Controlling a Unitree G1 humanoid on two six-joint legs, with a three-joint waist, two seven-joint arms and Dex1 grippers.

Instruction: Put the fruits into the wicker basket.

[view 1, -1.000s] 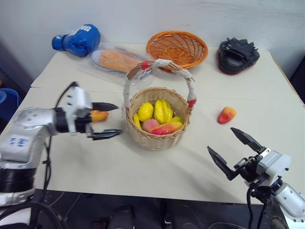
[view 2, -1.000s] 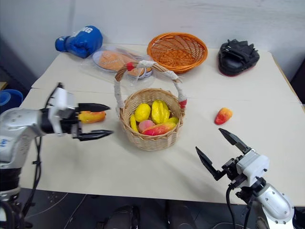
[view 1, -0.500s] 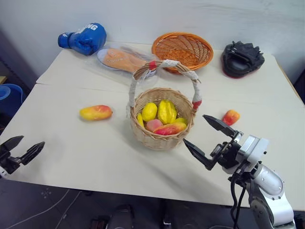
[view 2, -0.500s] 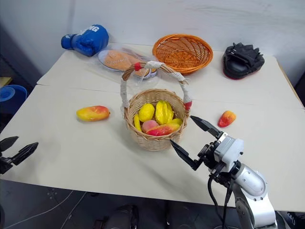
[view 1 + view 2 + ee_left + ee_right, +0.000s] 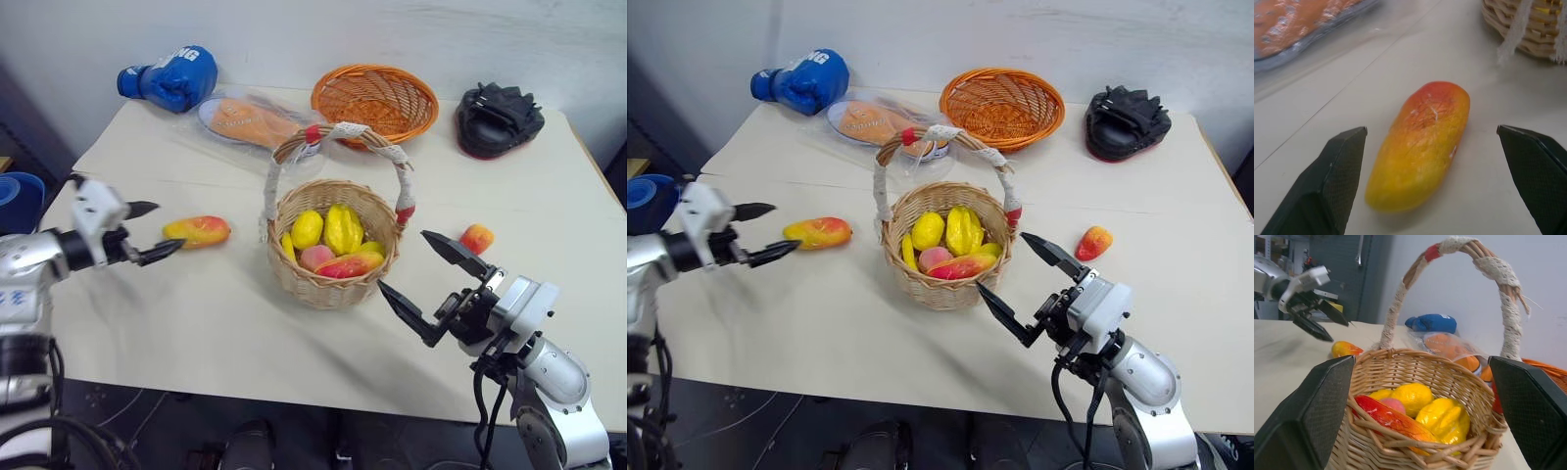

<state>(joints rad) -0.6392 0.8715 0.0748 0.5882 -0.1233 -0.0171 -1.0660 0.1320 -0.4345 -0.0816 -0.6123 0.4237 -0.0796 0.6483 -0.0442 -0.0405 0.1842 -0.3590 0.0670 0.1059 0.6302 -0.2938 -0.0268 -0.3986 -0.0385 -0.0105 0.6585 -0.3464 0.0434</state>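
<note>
- Since a moment ago, our left jaws [image 5: 147, 233] have come back in from the worktop edge and now point at the long mango [image 5: 197, 231].
- Both left and right jaws [image 5: 423, 277] are wide open and hold nothing.
- That mango lies on the worktop [image 5: 225, 323] just ahead, between our left jaws.
- Our wicker basket [image 5: 333, 253] sits just past our right jaws.
- We should slide forward, close gently round the mango's middle, then lift.
</note>
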